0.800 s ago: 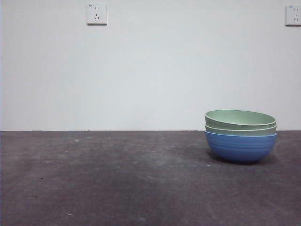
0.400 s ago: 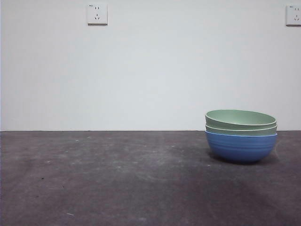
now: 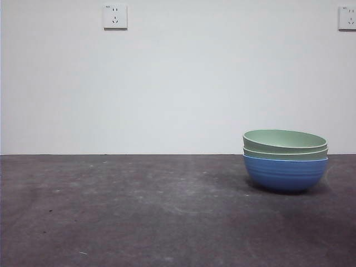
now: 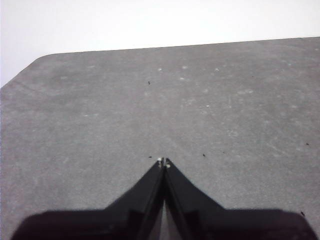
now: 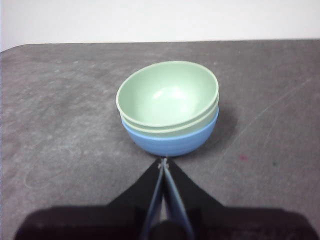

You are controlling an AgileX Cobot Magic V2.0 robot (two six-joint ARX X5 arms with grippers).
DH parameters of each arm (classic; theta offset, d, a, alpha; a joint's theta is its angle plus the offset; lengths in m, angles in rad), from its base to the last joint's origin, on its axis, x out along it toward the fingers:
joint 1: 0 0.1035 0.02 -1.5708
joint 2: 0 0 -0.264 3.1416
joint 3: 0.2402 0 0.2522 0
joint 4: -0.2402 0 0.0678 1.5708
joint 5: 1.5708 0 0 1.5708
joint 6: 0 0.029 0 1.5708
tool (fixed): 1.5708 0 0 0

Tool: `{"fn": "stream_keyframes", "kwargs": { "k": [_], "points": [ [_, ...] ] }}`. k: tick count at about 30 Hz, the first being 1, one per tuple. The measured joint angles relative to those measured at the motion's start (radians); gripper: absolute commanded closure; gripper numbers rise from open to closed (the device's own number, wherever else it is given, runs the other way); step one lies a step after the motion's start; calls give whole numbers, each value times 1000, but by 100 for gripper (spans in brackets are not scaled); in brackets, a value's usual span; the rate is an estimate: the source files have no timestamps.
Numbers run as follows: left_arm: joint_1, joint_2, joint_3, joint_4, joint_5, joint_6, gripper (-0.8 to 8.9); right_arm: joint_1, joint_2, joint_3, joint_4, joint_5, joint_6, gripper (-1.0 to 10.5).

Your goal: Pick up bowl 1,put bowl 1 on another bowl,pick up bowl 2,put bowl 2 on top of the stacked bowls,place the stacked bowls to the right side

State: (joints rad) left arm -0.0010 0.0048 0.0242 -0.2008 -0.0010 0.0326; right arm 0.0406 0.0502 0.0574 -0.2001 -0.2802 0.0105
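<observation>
The stacked bowls [image 3: 285,160] stand on the right part of the dark table: the blue ribbed bowl [image 3: 285,174] at the bottom and two pale green bowls [image 3: 284,140] nested in it. In the right wrist view the same stack [image 5: 169,107] sits just beyond my right gripper [image 5: 163,162], which is shut, holds nothing and stays clear of the blue bowl [image 5: 172,140]. My left gripper [image 4: 163,161] is shut over bare table, far from the bowls. Neither arm shows in the front view.
The grey table [image 3: 122,211] stretches bare to the left of the stack. A white wall with two power sockets [image 3: 114,16] stands behind it. The table's rounded corner [image 4: 42,57] shows in the left wrist view.
</observation>
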Motion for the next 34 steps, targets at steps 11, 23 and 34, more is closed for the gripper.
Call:
{"fn": "stream_keyframes", "kwargs": {
  "k": [11,23,34],
  "points": [
    [0,0,0,0,0,0,817,0,-46,-26,7,20,63,944],
    [0,0,0,0,0,0,817,0,-46,-26,7,22,103,944],
    [0,0,0,0,0,0,817,0,-46,-26,7,22,103,944]
  ]
}}
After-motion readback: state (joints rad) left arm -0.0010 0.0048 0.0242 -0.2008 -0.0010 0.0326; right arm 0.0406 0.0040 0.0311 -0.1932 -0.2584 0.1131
